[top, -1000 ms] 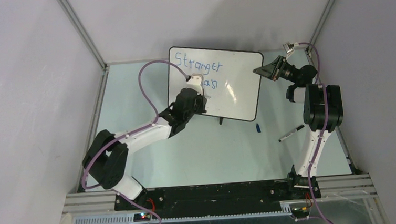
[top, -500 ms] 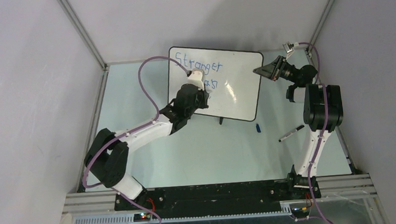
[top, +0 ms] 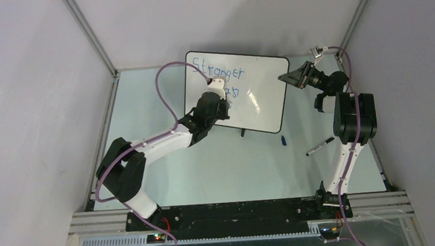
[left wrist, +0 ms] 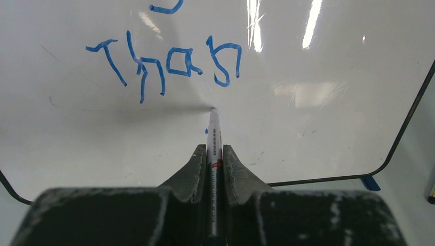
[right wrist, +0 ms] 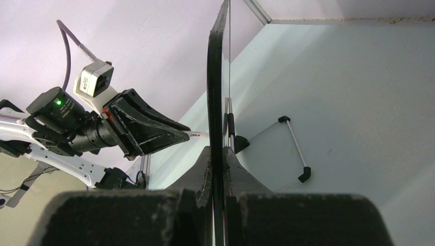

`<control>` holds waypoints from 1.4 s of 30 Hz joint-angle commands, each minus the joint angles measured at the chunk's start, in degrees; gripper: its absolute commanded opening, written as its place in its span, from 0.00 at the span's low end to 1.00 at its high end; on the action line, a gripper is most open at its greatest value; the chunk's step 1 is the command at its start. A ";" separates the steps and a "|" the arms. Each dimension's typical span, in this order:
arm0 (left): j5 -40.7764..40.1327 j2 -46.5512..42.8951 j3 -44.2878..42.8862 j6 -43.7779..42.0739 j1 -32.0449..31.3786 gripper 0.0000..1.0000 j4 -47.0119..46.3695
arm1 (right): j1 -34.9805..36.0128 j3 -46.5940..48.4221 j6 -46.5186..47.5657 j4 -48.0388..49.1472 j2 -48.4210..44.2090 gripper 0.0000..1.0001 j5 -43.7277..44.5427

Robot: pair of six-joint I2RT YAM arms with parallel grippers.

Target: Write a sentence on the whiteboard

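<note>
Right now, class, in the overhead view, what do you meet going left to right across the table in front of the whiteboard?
left arm → whiteboard foot → blue cap → loose pen → right arm

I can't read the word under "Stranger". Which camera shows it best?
Left wrist view: "Than" is large and sharp. The top view shows it tiny, partly behind the left gripper. The right wrist view sees the whiteboard edge-on, no writing.
</note>
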State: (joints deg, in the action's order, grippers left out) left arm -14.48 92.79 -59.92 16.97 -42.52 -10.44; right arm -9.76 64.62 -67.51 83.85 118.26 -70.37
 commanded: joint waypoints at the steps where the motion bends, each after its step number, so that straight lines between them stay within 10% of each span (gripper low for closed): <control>1: -1.53 0.43 -2.74 -0.54 -0.18 0.00 -1.02 | -0.17 0.51 -3.61 2.38 -4.08 0.00 0.93; 42: -4.90 -0.77 0.41 -1.16 -2.21 0.00 1.21 | -0.26 0.52 -3.75 2.38 -4.35 0.00 0.67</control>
State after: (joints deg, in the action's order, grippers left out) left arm -17.41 93.65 -60.55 16.69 -44.34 -8.78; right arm -9.76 64.60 -67.51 83.85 118.26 -70.37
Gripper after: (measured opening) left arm 0.151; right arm 0.069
